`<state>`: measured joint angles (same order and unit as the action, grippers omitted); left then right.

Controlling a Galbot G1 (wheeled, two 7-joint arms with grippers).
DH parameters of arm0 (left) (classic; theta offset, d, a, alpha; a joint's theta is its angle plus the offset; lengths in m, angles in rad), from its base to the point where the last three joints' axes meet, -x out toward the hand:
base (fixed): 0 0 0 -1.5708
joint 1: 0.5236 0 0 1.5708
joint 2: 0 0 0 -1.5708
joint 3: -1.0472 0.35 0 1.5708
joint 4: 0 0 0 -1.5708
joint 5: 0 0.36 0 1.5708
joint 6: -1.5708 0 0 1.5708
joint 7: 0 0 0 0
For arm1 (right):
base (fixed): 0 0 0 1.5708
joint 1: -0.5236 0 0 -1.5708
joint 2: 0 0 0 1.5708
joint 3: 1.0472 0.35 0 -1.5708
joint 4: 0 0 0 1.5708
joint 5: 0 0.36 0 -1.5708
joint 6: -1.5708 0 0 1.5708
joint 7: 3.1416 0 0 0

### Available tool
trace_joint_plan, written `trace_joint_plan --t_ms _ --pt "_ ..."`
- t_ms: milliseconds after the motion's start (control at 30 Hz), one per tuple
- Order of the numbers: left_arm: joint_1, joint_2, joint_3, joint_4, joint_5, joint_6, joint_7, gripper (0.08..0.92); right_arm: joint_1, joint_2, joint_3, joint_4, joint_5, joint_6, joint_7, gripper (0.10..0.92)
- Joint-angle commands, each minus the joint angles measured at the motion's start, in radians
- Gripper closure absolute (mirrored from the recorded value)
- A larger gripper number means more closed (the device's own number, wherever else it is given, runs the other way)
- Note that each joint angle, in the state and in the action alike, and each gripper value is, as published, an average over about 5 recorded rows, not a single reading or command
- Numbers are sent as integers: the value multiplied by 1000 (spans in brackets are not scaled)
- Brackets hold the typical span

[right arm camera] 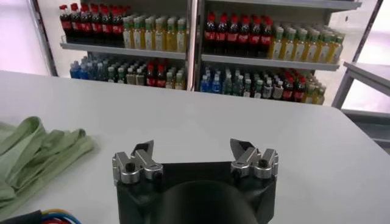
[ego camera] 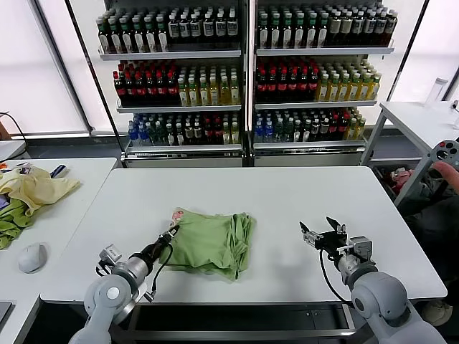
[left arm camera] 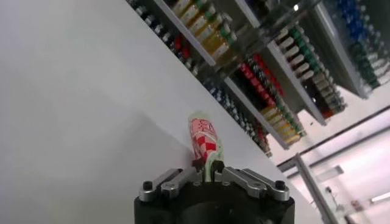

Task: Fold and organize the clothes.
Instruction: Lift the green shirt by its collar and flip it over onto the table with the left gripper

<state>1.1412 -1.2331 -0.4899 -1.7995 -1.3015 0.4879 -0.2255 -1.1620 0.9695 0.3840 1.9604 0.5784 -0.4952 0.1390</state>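
A folded light-green shirt [ego camera: 212, 242] lies on the white table [ego camera: 287, 193] in the head view, with a red-and-pink patch at its far left corner. My left gripper [ego camera: 170, 235] is shut on that left edge; in the left wrist view the pinched green fabric with the red-and-pink patch [left arm camera: 205, 141] rises from between the shut fingers of the gripper [left arm camera: 206, 168]. My right gripper [ego camera: 318, 233] is open and empty, to the right of the shirt and apart from it. In the right wrist view the gripper [right arm camera: 192, 150] hovers over bare table, with the shirt's edge [right arm camera: 36, 155] off to the side.
A second table at the left holds yellow and green clothes [ego camera: 32, 192] and a grey mouse-like object [ego camera: 31, 256]. Shelves of bottles [ego camera: 244, 72] stand behind the table. Another white table [ego camera: 423, 122] stands at the right rear.
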Motion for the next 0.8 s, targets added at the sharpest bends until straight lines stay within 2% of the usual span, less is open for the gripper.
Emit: trace_joint_plan --t_ms 33,100,333,500,633,733,800 --pt "1 22 -132 -29 -148 -5 -11 857 0 1 -2 1 1 0 0 203" --pt "3 67 -190 -47 -155 4 -20 861 2 1 -2 2 1 1 0 203" --pt "-6 305 -385 -74 -118 50 -43 879 10 5 0 12 6 3 -2 203" --pt "-34 385 -388 -120 -16 50 -56 886 13 18 -1 19 0 8 -3 203" --pt "-41 357 -252 -220 134 18 -76 886 16 34 -10 22 -20 16 -5 203" --pt "-53 276 -87 -270 295 0 -85 886 14 44 -14 28 -34 20 -6 203" --pt "-71 211 31 -260 429 -10 -81 886 9 50 -14 32 -42 21 -7 203"
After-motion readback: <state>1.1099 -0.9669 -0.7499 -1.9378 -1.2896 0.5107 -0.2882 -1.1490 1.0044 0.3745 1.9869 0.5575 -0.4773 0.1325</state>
